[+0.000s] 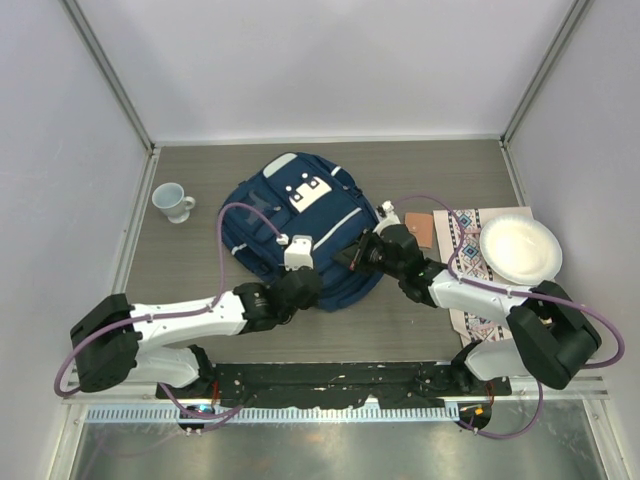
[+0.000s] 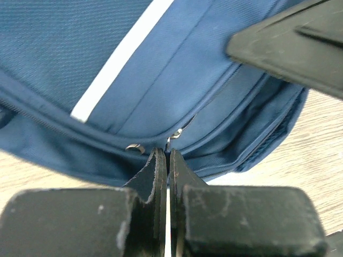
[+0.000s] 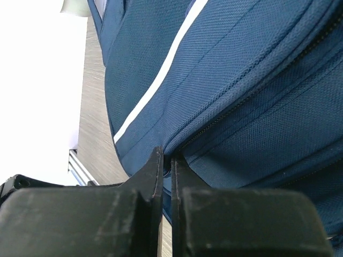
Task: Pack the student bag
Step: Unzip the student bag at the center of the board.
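Starting nearest the arms: the left fingers (image 2: 159,160) are pressed together, tips right on the near edge of the student bag (image 1: 265,205). A small metal pull (image 2: 172,138) on the zipper (image 2: 37,119) sits just at those tips, but honestly I can't tell if it's actually pinched between them or only touching.

The right fingers (image 3: 157,163) come in from the right side and are together too, with barely a sliver between them. Their tips are nosed into the fold of navy fabric right below a zipper line. I can't say whether any cloth is caught in there. Both sets meet the bag along its near edge, fairly close to each other.

The bag itself lies flat in the middle of the bench (image 1: 420,170), front side up, with thin white stripes (image 3: 161,72) and a white patch (image 1: 307,192) toward its far end.

Off to the right there's a patterned cloth (image 1: 470,262) with a white plate (image 1: 520,250) sitting on it. A flat brown thing (image 1: 420,230) lies just beside the cloth, on the bag side.

Further back on the left, well apart from the bag, a pale mug (image 1: 172,200) stands upright.
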Motion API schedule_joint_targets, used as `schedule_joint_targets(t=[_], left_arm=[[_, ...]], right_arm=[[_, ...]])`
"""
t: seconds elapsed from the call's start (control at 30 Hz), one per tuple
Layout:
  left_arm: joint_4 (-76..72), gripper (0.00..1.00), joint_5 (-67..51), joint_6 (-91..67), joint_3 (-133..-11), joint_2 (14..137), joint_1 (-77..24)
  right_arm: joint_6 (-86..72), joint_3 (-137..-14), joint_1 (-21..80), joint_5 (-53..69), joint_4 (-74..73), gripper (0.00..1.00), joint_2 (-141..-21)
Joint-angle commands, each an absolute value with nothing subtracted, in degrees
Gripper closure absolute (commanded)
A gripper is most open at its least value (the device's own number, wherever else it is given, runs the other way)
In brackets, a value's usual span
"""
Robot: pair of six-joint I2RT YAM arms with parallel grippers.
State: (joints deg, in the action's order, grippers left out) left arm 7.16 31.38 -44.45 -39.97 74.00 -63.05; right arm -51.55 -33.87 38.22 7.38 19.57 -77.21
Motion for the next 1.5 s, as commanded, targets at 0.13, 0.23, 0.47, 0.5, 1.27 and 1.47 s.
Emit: schedule_joint_targets(t=[0.13,0.23,0.47,0.5,1.27,1.47], left_arm=[[29.16,1.00,48.24,-51.85,-40.87,66.98,-62.32],[32.07,1.00,50.52,-53.95,-40.78,66.45,-61.00],[30.68,1.00,52.55,-53.00,-39.99,66.10,-56.78],[28.93,1.00,52.73,-52.56,-39.64,65.57,-56.52],[26.11,0.18,47.11,-53.53,-34.37,50.64,-54.32],[26.10,0.16,45.71,-53.88,-33.23,46.67,-54.32]], right_arm=[[-46.84,-35.60,37.27,-1.68,19.16,0.99,-74.09],[-47.11,-35.16,37.27,-0.79,19.95,0.99,-74.09],[-47.72,-33.93,37.62,2.55,20.30,0.99,-72.69],[-47.90,-33.75,37.70,2.72,20.13,0.99,-72.60],[-50.99,-32.69,47.99,1.76,25.32,0.87,-72.33],[-42.99,-32.96,48.96,-2.17,15.40,0.44,-66.37]])
